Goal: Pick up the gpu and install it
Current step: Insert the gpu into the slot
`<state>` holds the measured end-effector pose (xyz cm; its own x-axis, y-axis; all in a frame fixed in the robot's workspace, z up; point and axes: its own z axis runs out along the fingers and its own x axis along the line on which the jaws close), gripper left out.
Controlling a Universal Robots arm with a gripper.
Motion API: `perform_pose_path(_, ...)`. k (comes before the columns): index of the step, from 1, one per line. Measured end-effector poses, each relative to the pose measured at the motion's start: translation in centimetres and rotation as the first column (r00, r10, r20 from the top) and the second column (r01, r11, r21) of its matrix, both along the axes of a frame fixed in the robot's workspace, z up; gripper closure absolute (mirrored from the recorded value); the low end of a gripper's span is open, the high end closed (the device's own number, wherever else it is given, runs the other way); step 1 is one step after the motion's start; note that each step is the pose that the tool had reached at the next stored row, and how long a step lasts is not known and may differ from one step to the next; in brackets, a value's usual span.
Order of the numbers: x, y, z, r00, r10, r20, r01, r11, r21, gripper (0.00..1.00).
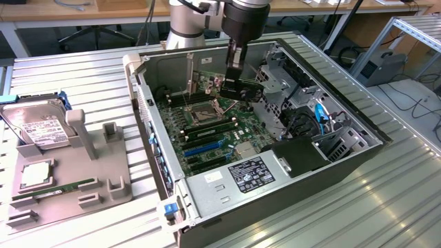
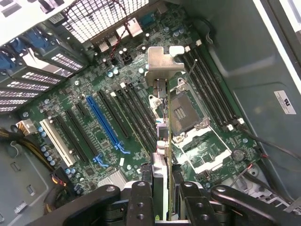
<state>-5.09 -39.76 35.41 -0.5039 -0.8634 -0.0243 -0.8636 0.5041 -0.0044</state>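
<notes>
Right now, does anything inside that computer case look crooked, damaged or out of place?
Nothing looks damaged. The gpu, edge-on in the gripper, hangs inside the case beside the CPU socket, not seated in any slot.

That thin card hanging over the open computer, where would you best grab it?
Pinch the gpu across its two flat faces, near the upper edge, coming from above, as the tool grips it. It is thin and stands on edge, its bracket at one end, and the lower edge facing the motherboard must stay free.
</notes>
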Motion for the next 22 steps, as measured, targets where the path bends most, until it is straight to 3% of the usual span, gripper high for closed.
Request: perform_pose_path(22, 0.00, 0.00, 0.00, 0.9950, 0.100, 0.0000, -0.100, 0.9950, -0.0001, 0.73)
